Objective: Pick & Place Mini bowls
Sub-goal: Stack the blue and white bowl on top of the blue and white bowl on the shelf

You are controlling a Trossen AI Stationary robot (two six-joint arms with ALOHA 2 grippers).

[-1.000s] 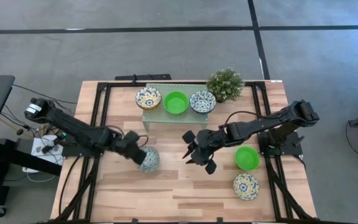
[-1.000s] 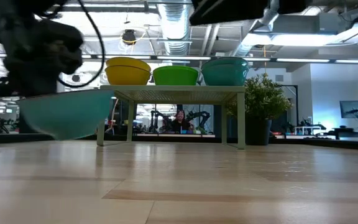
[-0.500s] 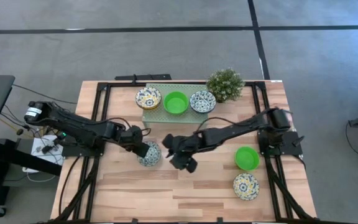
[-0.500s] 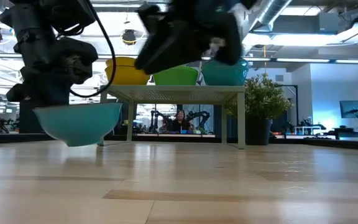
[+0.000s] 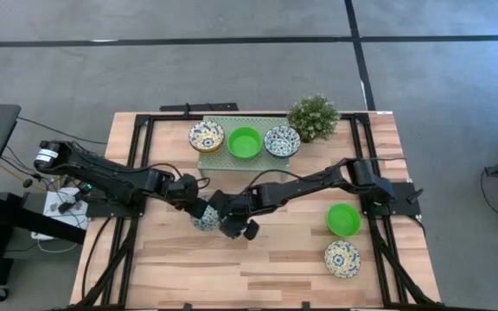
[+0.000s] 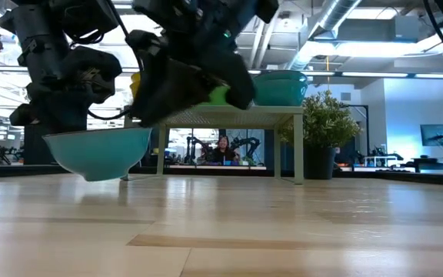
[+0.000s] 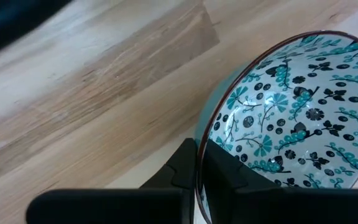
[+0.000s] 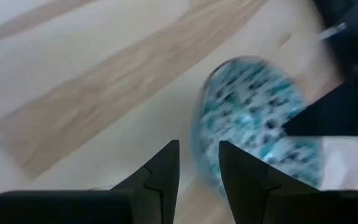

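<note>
1. The left gripper [image 7: 199, 177] pinches the rim of the teal-patterned mini bowl [image 5: 204, 219], mid-table, barely off the wood.
2. The right gripper [image 5: 234, 226], fingers parted, crowds the same bowl; a collision could knock it loose.
3. Three bowls sit on the green rack [image 5: 214, 155] behind.

From above, the right pincer [image 5: 234, 226] covers part of the teal-patterned bowl [image 5: 204, 221] on the tabletop [image 5: 292, 268]. The left wrist view cuts that bowl [image 7: 291, 130] off at its edge, and the right wrist view shows it [image 8: 253, 118] only as a smear. Low down, the right arm [image 6: 187, 65] blocks part of the shelf's green bowl [image 6: 220, 94].
</note>
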